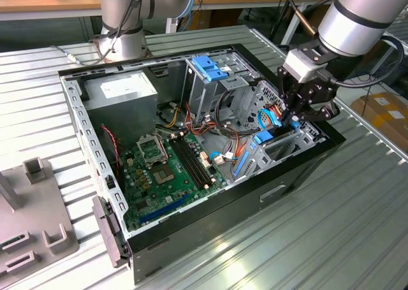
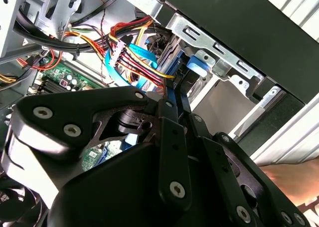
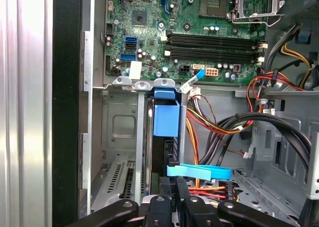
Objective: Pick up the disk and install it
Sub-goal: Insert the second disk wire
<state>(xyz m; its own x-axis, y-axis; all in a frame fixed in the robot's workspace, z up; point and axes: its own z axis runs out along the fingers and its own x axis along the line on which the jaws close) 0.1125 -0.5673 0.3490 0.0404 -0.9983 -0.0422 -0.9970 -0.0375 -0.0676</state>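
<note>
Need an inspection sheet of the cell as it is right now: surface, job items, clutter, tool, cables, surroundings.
Surface: ribbed metal table with the open computer case standing on it.
Job's things: disk stands on edge in the drive bay by the case wall, blue rail showing.
Clutter: grey fixture plate on the table at the exterior view's left.
Grippers: tool is over the bay, shut on the disk's edge.
Cables: red, yellow and black wire bundle and a flat blue cable lie right beside the bay.
Surroundings: second robot base behind the case; cardboard box.
</note>
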